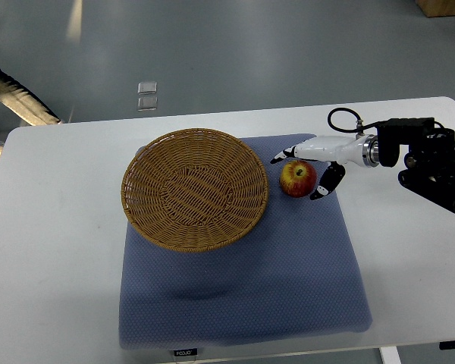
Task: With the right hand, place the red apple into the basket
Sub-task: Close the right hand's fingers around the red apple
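Your white bench [53, 227] stands on grey floor [227, 53]; a blue mat [243, 296] carries the wicker basket [195, 188]. Right of it, your right robot hand [307, 173] spreads open fingers around the red apple [297, 179].

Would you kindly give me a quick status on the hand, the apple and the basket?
Right hand open, fingers either side of red apple, no grasp confirmed. Apple on blue mat, just right of basket. Basket empty, path clear. Left hand out of view.
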